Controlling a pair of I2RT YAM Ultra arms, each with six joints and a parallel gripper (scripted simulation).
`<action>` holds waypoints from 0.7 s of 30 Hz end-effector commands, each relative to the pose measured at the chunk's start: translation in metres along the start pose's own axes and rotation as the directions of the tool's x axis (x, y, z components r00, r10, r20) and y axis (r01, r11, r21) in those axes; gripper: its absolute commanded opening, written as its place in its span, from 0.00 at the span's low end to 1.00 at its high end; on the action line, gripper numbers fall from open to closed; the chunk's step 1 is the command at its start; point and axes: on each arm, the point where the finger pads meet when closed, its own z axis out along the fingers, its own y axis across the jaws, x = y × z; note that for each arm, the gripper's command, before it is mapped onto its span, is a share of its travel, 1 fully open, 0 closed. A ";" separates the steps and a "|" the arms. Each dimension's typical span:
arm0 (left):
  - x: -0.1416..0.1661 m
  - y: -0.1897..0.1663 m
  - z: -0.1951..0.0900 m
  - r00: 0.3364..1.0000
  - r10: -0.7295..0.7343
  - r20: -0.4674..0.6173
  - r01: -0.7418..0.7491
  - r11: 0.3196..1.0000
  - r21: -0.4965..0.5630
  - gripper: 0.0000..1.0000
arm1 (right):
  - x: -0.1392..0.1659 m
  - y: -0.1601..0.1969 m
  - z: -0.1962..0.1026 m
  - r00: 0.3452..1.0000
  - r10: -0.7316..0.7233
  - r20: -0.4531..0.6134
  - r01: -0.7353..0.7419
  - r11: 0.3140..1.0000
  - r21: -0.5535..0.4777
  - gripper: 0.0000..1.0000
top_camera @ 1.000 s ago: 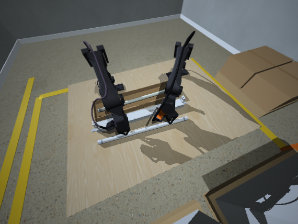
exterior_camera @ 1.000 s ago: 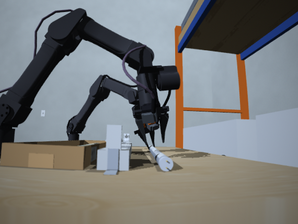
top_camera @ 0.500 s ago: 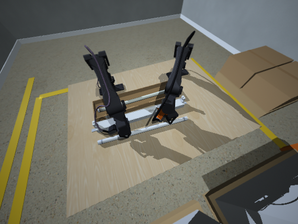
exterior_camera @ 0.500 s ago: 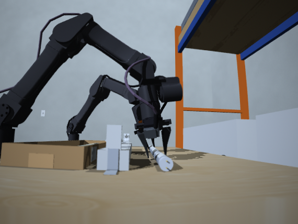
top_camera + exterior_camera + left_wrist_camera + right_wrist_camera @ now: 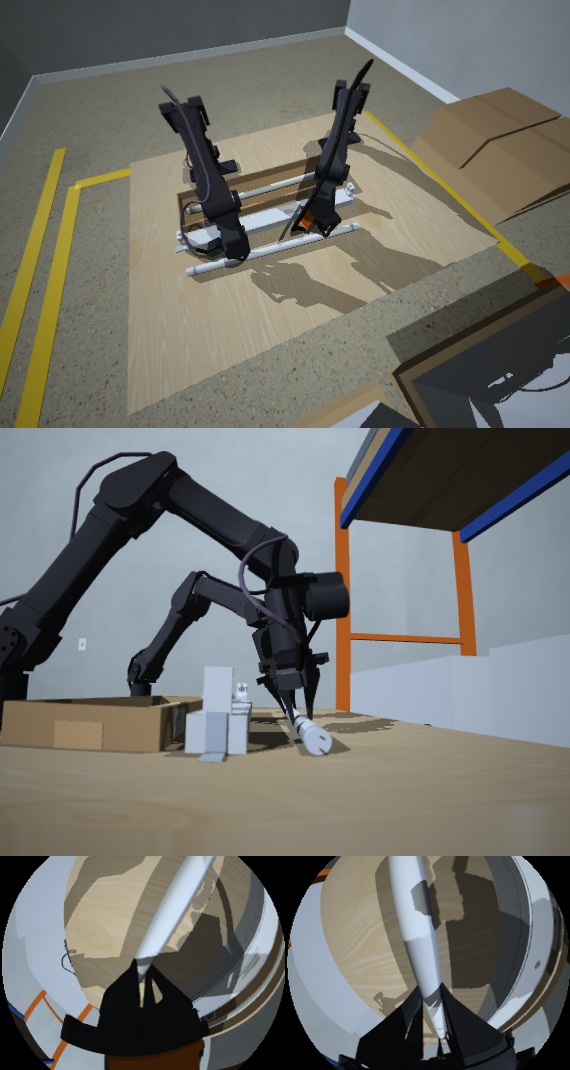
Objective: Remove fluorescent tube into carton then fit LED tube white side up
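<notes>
The LED tube [image 5: 280,247] [image 5: 314,738] [image 5: 172,904] [image 5: 406,913] lies along the bench in front of the fixture, its pins showing at the near end. My left gripper [image 5: 326,233] [image 5: 141,963] is shut on it towards one end. My right gripper [image 5: 242,257] [image 5: 300,717] [image 5: 430,987] is shut on it nearer the other end. The light fixture [image 5: 265,217] [image 5: 239,733] has upright lampholders and no tube visible between them. The fluorescent tube [image 5: 275,186] lies lengthwise in the carton [image 5: 270,174] [image 5: 30,725], partly hidden by the arms. The carton looks flat on the bench.
The fixture stands between the carton and the LED tube, close to the carton's long wall. Both arms reach over the carton and fixture from behind. The bench [image 5: 200,340] extends past the tube's front side. Large cartons and a rack [image 5: 342,603] stand beyond the bench.
</notes>
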 end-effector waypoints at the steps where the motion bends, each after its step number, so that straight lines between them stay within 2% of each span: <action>1: -0.006 0.015 -0.013 0.999 -0.015 0.028 0.017 0.999 -0.043 0.11 | 0.000 0.000 -0.005 1.000 -0.002 0.003 0.002 1.000 0.001 0.11; 10: -0.006 0.013 -0.012 1.000 -0.015 0.027 0.016 0.999 -0.036 0.11 | 0.000 -0.001 -0.003 1.000 -0.004 0.003 0.004 1.000 0.006 0.11; 14: -0.005 0.017 -0.023 0.999 -0.017 0.029 0.018 0.999 -0.044 0.11 | 0.001 0.014 -0.023 1.000 -0.002 -0.002 0.002 0.999 -0.049 0.11; 19: -0.005 0.019 -0.026 0.999 -0.018 0.031 0.020 0.999 -0.050 0.11 | 0.001 0.014 -0.019 1.000 -0.002 0.003 0.002 0.999 -0.042 0.11; 20: -0.005 0.019 -0.026 0.999 -0.018 0.031 0.020 0.999 -0.050 0.11 | -0.001 0.004 -0.011 1.000 -0.001 0.006 0.001 1.000 -0.009 0.11; 21: -0.004 0.019 -0.027 0.999 -0.017 0.028 0.018 0.998 -0.052 0.11 | 0.000 0.011 -0.018 1.000 -0.001 0.005 0.002 0.999 -0.033 0.11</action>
